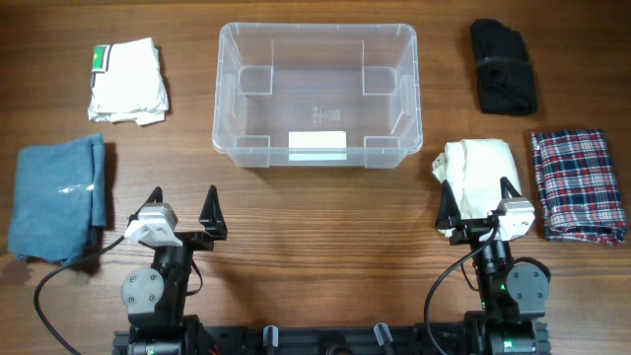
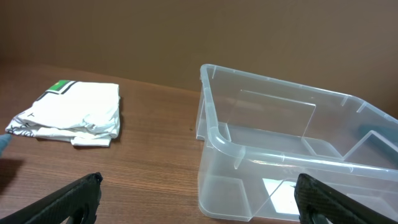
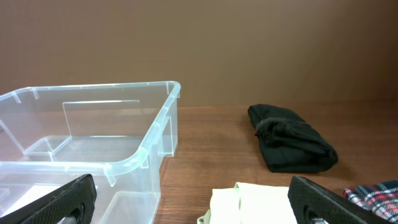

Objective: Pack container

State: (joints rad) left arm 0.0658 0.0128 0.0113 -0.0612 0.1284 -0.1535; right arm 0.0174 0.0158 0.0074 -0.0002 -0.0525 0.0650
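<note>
The clear plastic container [image 1: 315, 39] stands empty at the table's back middle, with a white label on its base. It also shows in the left wrist view [image 2: 214, 134] and the right wrist view [image 3: 134, 155]. My left gripper [image 1: 183, 204] is open and empty, in front of the container's left side; its fingertips show in its wrist view [image 2: 198, 186]. My right gripper [image 1: 480, 202] is open, hovering over the near end of a folded cream cloth [image 1: 480, 170], which also shows in the right wrist view [image 3: 255, 204].
A folded white cloth with a green tag [image 1: 126, 81] lies back left and shows in the left wrist view [image 2: 74, 113]. A blue cloth [image 1: 57, 197] lies at the left edge. A black cloth [image 1: 502, 66] lies back right, a plaid cloth [image 1: 578, 184] at far right.
</note>
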